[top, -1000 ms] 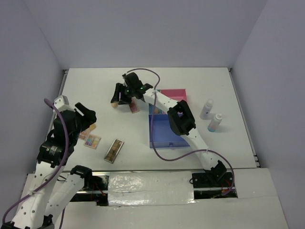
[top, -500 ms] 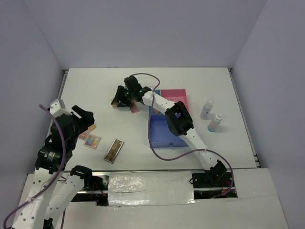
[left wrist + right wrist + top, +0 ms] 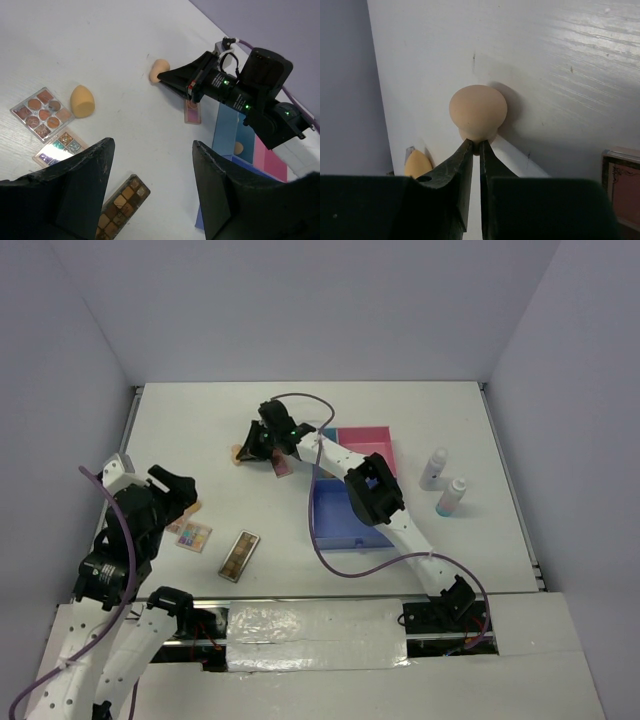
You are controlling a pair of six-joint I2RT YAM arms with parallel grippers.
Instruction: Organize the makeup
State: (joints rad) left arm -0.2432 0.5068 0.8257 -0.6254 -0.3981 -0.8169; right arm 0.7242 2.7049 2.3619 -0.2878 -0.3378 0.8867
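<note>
Sponge (image 3: 82, 101) and two square palettes (image 3: 42, 113) lie at far left on the bench (image 3: 420, 420), below the left jaws, which stand wide apart and empty. A brown palette (image 3: 240, 555) lies just right. Farther back, the right jaws pinch the narrow end of a second sponge (image 3: 478, 114) lying on the bench, a pink palette (image 3: 283, 466) just beside. Tray (image 3: 338, 530), then two bottles (image 3: 434, 468), stand rightmost.

1. The right gripper (image 3: 479, 145) pinched the narrow end of a beige sponge (image 3: 478, 117), its jaws almost together.
2. The sponge's shadow fell close beside it on the white table (image 3: 570, 75).
3. A second sponge (image 3: 417, 164) showed at lower left, and a pink palette (image 3: 621, 185) at the right edge.
</note>
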